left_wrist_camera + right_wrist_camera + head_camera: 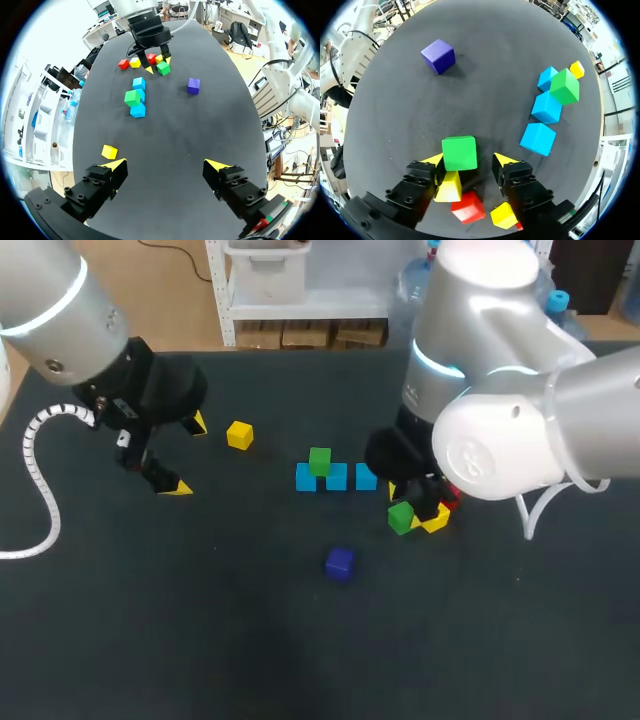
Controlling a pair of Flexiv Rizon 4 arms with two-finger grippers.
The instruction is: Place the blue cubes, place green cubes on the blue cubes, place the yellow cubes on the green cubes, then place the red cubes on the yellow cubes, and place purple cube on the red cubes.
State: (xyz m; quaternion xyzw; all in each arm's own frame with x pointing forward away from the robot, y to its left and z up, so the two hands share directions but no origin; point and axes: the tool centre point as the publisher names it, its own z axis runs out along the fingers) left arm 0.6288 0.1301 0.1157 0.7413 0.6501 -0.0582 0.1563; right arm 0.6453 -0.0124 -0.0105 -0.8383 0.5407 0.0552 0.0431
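Note:
Three blue cubes [336,477] lie in a row mid-table, and one green cube [320,461] rests on top of them toward the row's left end. A second green cube [459,153] sits on the table between the fingers of my right gripper [467,161]. One yellow tip touches it and a gap shows at the other, so the gripper is open. Under that wrist lie two yellow cubes [449,187] and a red cube [468,207]. A purple cube [340,563] lies alone nearer the front. My left gripper [188,455] hangs wide open and holds nothing at the left, beside a lone yellow cube [239,435].
The black table [200,620] is bare at the front left. In the left wrist view another red cube [123,64] and a yellow cube [135,62] sit just left of my right gripper [155,57].

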